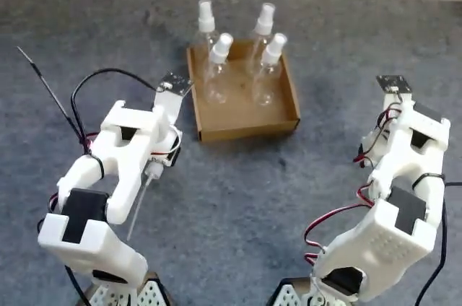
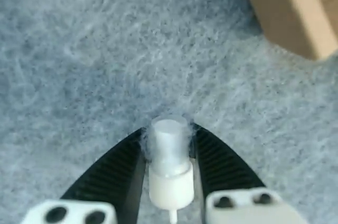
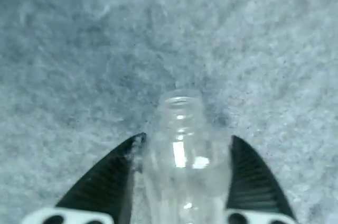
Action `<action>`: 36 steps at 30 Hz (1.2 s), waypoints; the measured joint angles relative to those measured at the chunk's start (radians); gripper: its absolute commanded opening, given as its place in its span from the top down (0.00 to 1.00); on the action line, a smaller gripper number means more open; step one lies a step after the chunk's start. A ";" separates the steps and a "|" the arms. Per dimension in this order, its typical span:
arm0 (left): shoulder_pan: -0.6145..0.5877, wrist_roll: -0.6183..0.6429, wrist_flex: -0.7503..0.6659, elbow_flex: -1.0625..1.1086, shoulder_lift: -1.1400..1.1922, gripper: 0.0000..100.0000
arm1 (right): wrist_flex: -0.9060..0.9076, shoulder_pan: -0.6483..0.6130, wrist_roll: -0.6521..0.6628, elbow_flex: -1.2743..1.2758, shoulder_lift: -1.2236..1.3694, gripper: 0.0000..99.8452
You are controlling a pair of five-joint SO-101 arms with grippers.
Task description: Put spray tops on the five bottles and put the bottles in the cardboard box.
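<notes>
Left gripper [image 2: 169, 130] pinching spray top [image 2: 169, 176] at 8 o'clock. Right gripper [image 3: 187, 138] closing on uncapped bottle [image 3: 179, 118] at 4 o'clock. Four capped bottles [image 1: 216, 68] standing in cardboard box [image 1: 245, 130] at 12 o'clock. Likely needing tube centring over neck before lowering.

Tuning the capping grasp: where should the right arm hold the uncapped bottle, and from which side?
Grip the round body of the bottle below the shoulder, pinched from opposite sides, as the right gripper is about to. That leaves the open neck projecting clear for the spray top.

high: overhead, downward | wrists: close above carpet [image 2: 105, 49] | left/high share cardboard box [image 2: 296, 12]
</notes>
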 measured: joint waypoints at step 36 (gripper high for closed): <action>-0.120 0.316 0.041 -0.083 -1.178 1.00 | -0.199 -1.134 -0.304 0.637 -1.079 1.00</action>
